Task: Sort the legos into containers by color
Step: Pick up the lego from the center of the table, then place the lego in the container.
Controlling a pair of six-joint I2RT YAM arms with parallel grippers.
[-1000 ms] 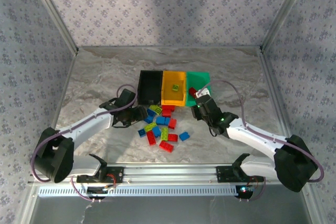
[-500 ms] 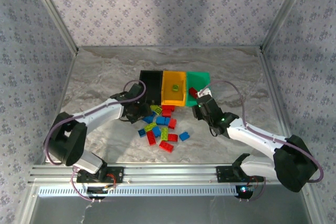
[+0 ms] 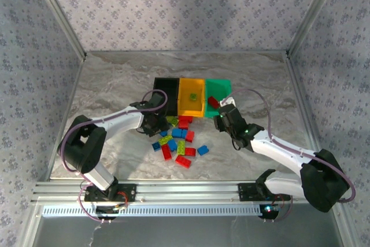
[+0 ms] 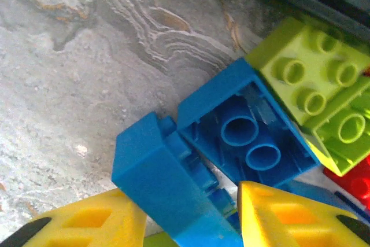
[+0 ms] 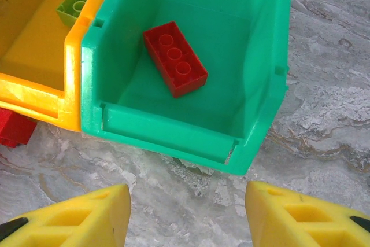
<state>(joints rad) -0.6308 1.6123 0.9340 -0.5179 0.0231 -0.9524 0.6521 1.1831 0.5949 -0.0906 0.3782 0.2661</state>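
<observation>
Veined, seemingly marble tabletop under glossy studded legos

looks like a robotics lab test cell to me, a small booth with flowery papered walls on aluminium frame posts, a marble-look bench and two robot arms bolted to a metal rail up front

Marbled table carries 3 bins in a row (black, orange-yellow, green), loose legos just beside.
</observation>
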